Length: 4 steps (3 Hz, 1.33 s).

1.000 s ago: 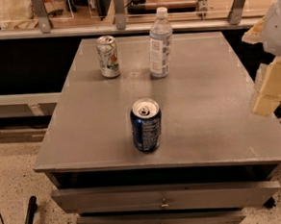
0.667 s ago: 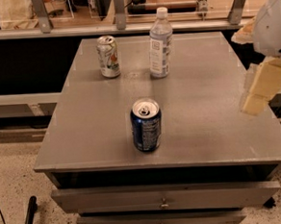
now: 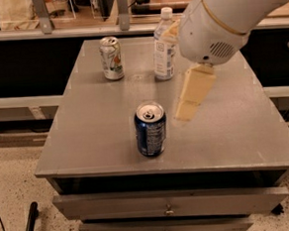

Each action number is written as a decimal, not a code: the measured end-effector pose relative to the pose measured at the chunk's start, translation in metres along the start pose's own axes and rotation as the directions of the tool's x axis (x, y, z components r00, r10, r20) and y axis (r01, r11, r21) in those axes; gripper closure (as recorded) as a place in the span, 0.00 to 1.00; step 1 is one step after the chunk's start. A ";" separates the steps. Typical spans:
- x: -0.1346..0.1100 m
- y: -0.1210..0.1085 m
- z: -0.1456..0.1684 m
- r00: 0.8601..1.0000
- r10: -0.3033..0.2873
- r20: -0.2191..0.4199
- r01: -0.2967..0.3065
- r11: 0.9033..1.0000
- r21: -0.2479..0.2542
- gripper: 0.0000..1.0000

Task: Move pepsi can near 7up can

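Pepsi can: upright near the table's front edge, roughly mid-width, untouched.
7up can: upright near the back edge, left of centre, well apart from the pepsi can.
Gripper: hangs in the air just right of the pepsi can, above the tabletop, holding nothing; it is fully open.
Open room: bare table surface runs between the two cans and across the whole right side.
Bottle: clear plastic, white cap on, just right of the 7up can.
Drawers: under the front edge, closed.
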<state>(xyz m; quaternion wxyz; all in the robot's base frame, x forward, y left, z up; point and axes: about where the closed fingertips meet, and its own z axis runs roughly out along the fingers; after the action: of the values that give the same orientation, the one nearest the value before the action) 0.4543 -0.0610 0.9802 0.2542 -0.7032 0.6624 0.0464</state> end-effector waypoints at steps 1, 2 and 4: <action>-0.008 0.001 0.001 1.000 -0.014 0.013 0.014 1.000 -0.001 0.00; -0.005 0.003 0.007 0.997 0.006 0.074 -0.003 0.999 -0.032 0.00; 0.037 0.014 0.045 0.904 0.127 0.407 -0.103 0.991 -0.080 0.00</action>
<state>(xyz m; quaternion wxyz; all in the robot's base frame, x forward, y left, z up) 0.4578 -0.0756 0.9228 0.3647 -0.6443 0.6328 0.2271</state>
